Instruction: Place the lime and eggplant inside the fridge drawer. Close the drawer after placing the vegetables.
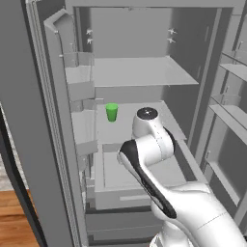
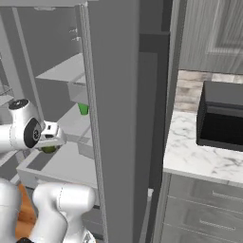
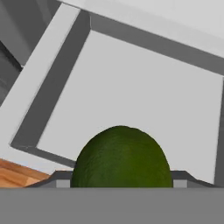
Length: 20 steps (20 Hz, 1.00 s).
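While hanging over the pulled-out fridge drawer (image 3: 131, 100), the pincer (image 2: 50, 142) is clenched on the lime (image 3: 121, 157); drawer floor lies bare below it, green cup (image 1: 112, 112) on the shelf beyond.

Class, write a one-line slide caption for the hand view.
Small round dark green lime held above the open light grey fridge drawer.

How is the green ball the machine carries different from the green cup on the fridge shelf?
The lime is dark, dull green and round; the cup is bright green and tapered, with a flat open top. The lime hangs in the end effector above the open fridge drawer, while the cup stands upright on a shelf behind it. Both are green and small.
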Tool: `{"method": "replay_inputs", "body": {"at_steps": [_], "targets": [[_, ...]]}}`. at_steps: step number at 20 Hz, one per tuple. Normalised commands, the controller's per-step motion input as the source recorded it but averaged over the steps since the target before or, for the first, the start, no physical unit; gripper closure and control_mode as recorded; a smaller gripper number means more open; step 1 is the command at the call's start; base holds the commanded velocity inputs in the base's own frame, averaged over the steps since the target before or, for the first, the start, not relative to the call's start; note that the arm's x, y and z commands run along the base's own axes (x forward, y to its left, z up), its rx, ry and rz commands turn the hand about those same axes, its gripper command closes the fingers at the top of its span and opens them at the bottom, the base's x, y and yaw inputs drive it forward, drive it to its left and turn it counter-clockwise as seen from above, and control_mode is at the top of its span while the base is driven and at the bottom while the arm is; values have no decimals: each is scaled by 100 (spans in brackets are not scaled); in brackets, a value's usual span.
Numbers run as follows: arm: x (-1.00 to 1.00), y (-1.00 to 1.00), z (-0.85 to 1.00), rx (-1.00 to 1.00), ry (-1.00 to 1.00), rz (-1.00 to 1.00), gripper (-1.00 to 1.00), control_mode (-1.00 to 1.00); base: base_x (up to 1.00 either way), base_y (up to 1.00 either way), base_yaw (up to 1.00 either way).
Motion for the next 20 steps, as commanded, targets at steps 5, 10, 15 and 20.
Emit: {"method": "replay_inputs", "body": {"at_steps": [5, 10, 15, 20], "targets": [[48, 0, -92, 3, 6, 0, 100, -100, 0, 0, 0], [36, 0, -98, 2, 12, 0, 100, -100, 0, 0, 0], [12, 0, -57, 1, 12, 0, 100, -100, 0, 0, 0], [0, 0, -21, 4, 10, 0, 100, -100, 0, 0, 0]]}}
